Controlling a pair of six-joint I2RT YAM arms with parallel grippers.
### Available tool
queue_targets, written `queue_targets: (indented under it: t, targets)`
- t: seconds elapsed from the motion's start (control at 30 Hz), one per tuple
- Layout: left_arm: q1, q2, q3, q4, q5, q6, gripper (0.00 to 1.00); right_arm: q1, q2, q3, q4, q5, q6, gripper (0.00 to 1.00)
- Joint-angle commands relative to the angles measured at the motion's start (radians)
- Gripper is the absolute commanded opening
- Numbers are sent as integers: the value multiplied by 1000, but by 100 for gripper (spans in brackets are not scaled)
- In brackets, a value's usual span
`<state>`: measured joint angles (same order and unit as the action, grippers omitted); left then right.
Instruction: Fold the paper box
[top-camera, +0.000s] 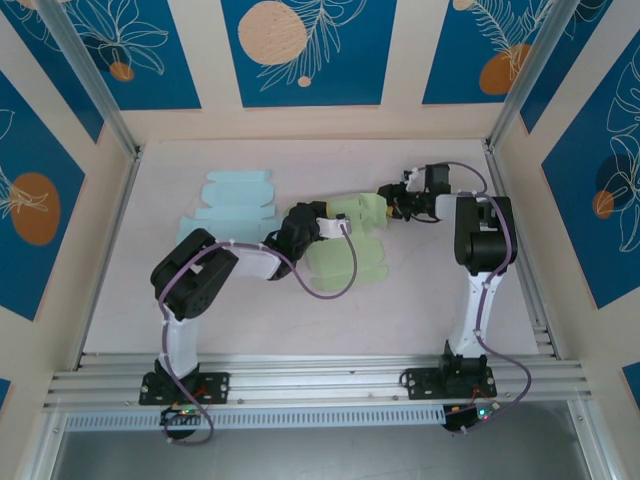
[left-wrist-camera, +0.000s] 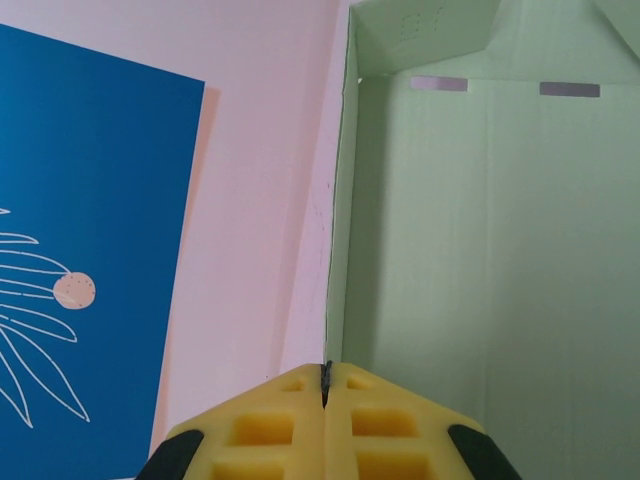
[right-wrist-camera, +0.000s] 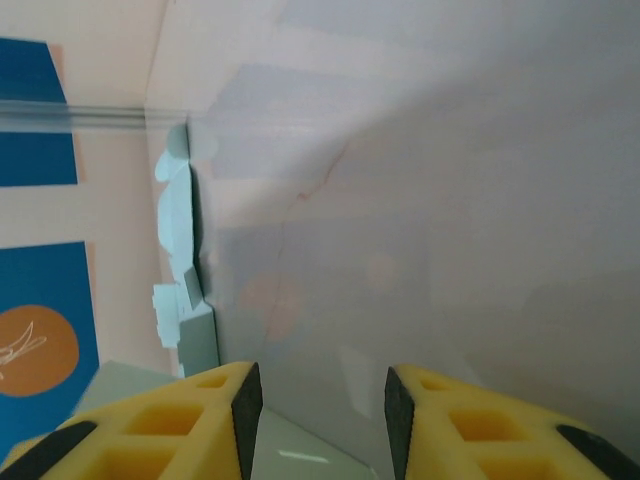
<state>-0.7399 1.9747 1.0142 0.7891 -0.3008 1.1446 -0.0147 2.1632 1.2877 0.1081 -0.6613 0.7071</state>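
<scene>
Top external view: the paper box (top-camera: 345, 248), pale green and part folded, is found near the middle of the table (top-camera: 250, 320), between the 2 tools. It is judged to be light, thin card. It should be stiff along its scored creases, easily dented or torn at a flap, and likely to slide on the smooth top if pushed from 1 side alone. Hold is best taken at a wall edge or at a flap close to a crease, not on the open middle of a panel.

From the left wrist, 1 upright side wall of the box (left-wrist-camera: 345, 230) is seen running straight into the left tool (left-wrist-camera: 327, 378), whose yellow fingers are pressed together on that thin edge. The right tool (right-wrist-camera: 318, 390) is seen with its fingers spread and a pale sheet low in the gap. Whether that sheet is touched cannot be told. From above, this tool (top-camera: 392, 203) is placed just beside the box's far right flap.

Flat pale blue blanks (top-camera: 235, 195) are laid at the far left of the table, apart from the box. The table is a plain, pinkish white, matte surface. It is enclosed on 3 sides by cream walls (top-camera: 330, 122) with blue floral panels, and metal rails (top-camera: 320, 378) are run along the near edge.
</scene>
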Motion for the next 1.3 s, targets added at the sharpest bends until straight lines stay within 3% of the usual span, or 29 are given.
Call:
queue_targets:
  t: [0.0, 0.67, 0.97, 1.27]
  targets:
    - [-11, 5, -4, 33, -11, 8, 0, -6, -63, -75, 42, -54, 3, 41]
    - [-10, 15, 6, 6, 2, -23, 0, 90, -282, -357, 171, 124, -33, 42]
    - [-11, 19, -20, 49, 11, -8, 0, 136, -371, -436, 188, 212, -85, 48]
    - [-9, 13, -35, 70, 20, -9, 0, 156, -446, -498, 182, 296, -106, 48]
